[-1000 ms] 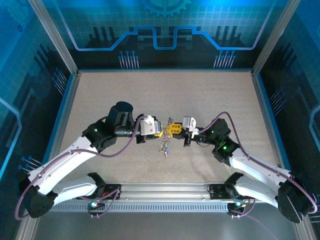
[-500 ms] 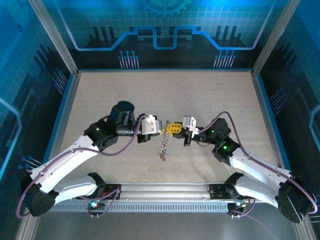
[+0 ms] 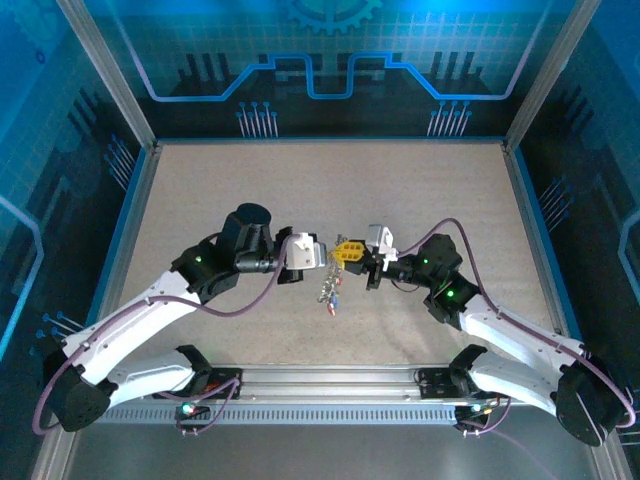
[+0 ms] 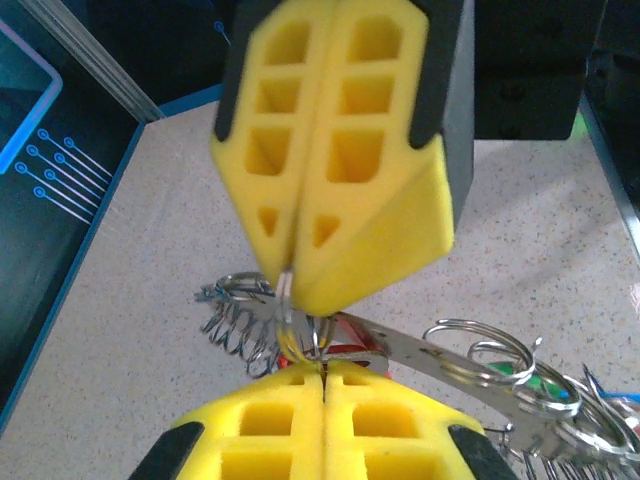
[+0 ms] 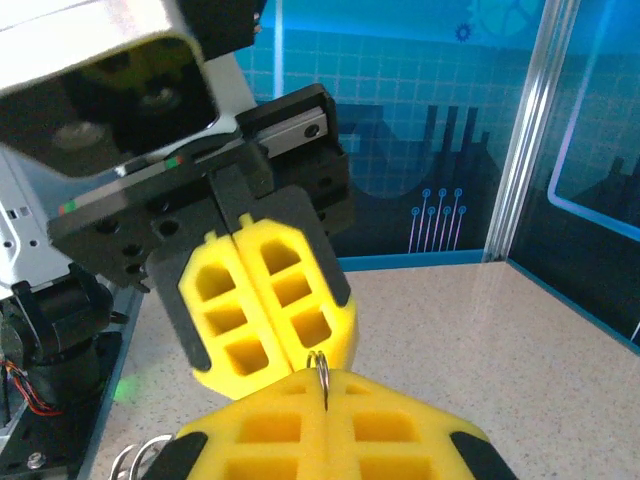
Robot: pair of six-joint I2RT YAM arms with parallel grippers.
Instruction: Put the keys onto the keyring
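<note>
Top external shows the two arms meeting tip to tip near the middle of the sandy table [image 3: 420, 190], well apart from every edge. Open tabletop lies on the far side up to the blue back wall [image 3: 320, 60]. It also runs out to the aluminium posts [image 3: 100, 70] at left and right. A narrower bare strip separates the arms from the near rail [image 3: 330, 378]. The left gripper [image 3: 323, 256] and right gripper [image 3: 358, 256] touch or nearly touch, and the keys [image 3: 330, 292] hang in a bunch beneath them toward the near side.

From the left wrist, the left gripper [image 4: 325, 375] has its yellow pads pressed flat together. A thin wire from the bunch meets their seam, though whether it is truly pinched there is hard to tell at this angle. Directly opposite, the right gripper [image 4: 288, 285] comes in tip-first, pads together. The keyring [image 4: 235, 320], with its coiled, bumpy rim, sits just left of both tips above the table. A flat metal bar [image 4: 430, 355] strung with split rings runs off to the right, where the keys [image 4: 530, 385] with green and blue tags crowd the frame's lower corner.

From the right wrist, the right gripper [image 5: 325, 385] is clamped on a small wire ring [image 5: 318, 370] standing up from its seam. The left gripper [image 5: 305, 350] sits just beyond, touching or almost touching.
</note>
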